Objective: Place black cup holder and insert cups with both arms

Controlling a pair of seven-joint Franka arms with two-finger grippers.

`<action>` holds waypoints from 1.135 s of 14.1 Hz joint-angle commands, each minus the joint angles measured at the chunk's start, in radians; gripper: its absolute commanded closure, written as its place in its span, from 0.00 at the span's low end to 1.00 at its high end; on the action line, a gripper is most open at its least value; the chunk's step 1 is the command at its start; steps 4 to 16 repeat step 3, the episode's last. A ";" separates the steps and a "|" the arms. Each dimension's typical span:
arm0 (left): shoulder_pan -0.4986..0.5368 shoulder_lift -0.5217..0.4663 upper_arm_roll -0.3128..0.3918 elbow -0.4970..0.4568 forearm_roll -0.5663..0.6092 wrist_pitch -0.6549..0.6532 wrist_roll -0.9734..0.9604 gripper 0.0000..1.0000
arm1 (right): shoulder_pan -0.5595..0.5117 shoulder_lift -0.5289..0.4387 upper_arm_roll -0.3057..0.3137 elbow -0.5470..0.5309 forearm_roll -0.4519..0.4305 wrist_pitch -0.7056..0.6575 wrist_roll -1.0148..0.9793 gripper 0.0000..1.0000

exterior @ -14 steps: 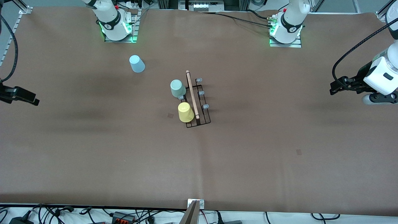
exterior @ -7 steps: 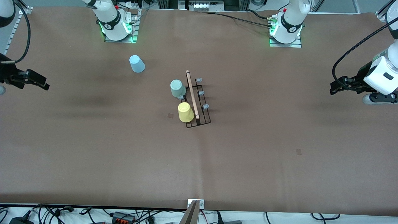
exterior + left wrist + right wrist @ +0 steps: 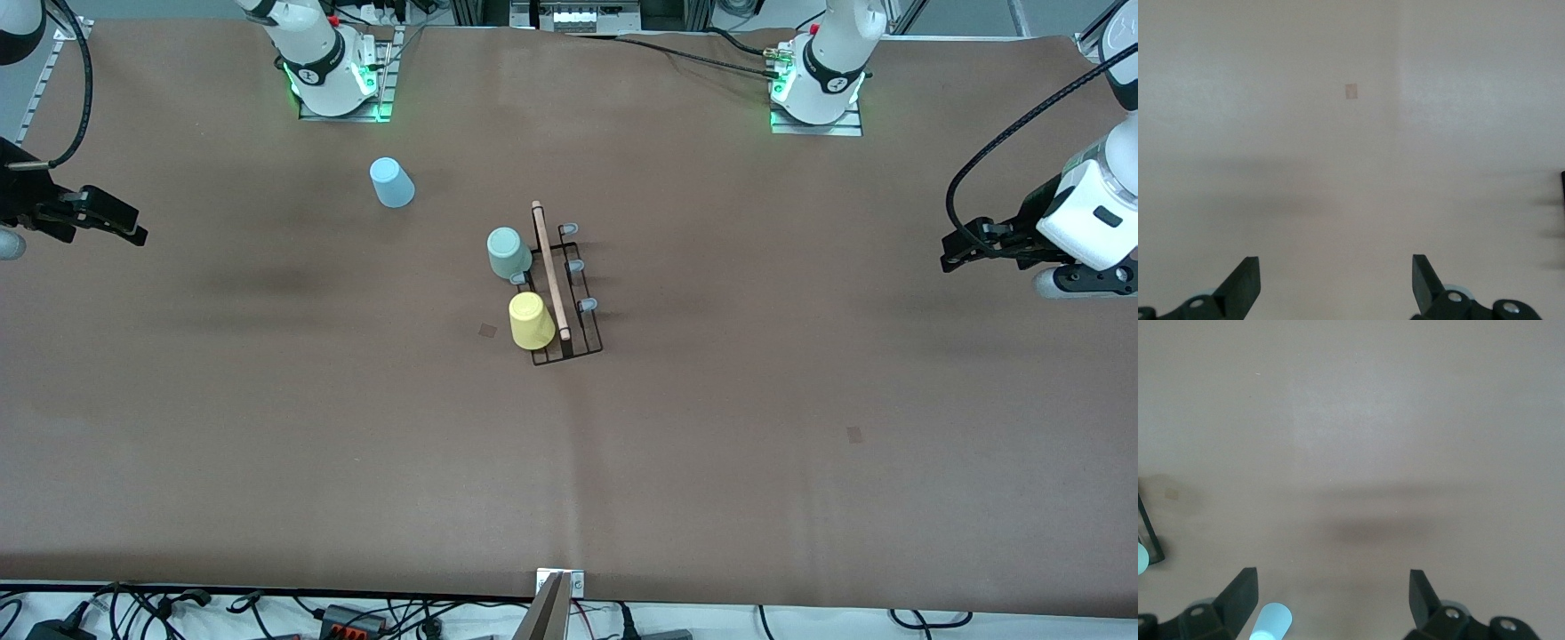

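The black cup holder (image 3: 569, 298) stands mid-table with its pale wooden handle (image 3: 551, 271) on top. On its pegs toward the right arm's end, a mint green cup (image 3: 508, 252) and a yellow cup (image 3: 531, 321) sit bottom up. The light blue cup (image 3: 391, 182) sits apart on the bare table, farther from the front camera, and also shows in the right wrist view (image 3: 1271, 620). My right gripper (image 3: 133, 233) (image 3: 1331, 590) hangs open and empty over the table's edge at the right arm's end. My left gripper (image 3: 953, 253) (image 3: 1333, 277) is open and empty over the left arm's end.
Three grey-capped pegs (image 3: 576, 266) on the holder's side toward the left arm carry nothing. A corner of the holder (image 3: 1148, 533) shows in the right wrist view. Small tape marks (image 3: 487, 330) (image 3: 854, 434) lie on the brown tabletop (image 3: 711, 444).
My right gripper has come in from the table's edge toward the light blue cup and farther up the front view. The left arm has barely moved, and the cups and holder are unchanged.
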 commanded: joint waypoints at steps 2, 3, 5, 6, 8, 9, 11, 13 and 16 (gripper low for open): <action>0.000 0.001 -0.004 0.010 0.016 0.002 0.008 0.00 | 0.009 -0.030 0.005 -0.024 -0.022 -0.004 -0.004 0.00; 0.000 0.009 -0.004 0.011 0.016 0.002 0.006 0.00 | 0.009 -0.032 0.005 -0.024 -0.022 -0.004 -0.004 0.00; 0.000 0.009 -0.004 0.011 0.016 0.002 0.006 0.00 | 0.009 -0.032 0.005 -0.024 -0.022 -0.004 -0.004 0.00; 0.000 0.009 -0.004 0.011 0.016 0.002 0.006 0.00 | 0.009 -0.032 0.005 -0.024 -0.022 -0.004 -0.004 0.00; 0.000 0.009 -0.004 0.011 0.016 0.002 0.006 0.00 | 0.009 -0.032 0.005 -0.024 -0.022 -0.004 -0.004 0.00; 0.000 0.009 -0.004 0.011 0.016 0.002 0.006 0.00 | 0.009 -0.032 0.005 -0.024 -0.022 -0.004 -0.004 0.00; 0.000 0.009 -0.004 0.011 0.016 0.002 0.006 0.00 | 0.009 -0.032 0.005 -0.024 -0.022 -0.004 -0.004 0.00; 0.000 0.009 -0.004 0.011 0.016 0.002 0.006 0.00 | 0.009 -0.032 0.005 -0.024 -0.022 -0.004 -0.004 0.00; 0.000 0.009 -0.004 0.011 0.016 0.002 0.006 0.00 | 0.009 -0.032 0.005 -0.024 -0.022 -0.004 -0.004 0.00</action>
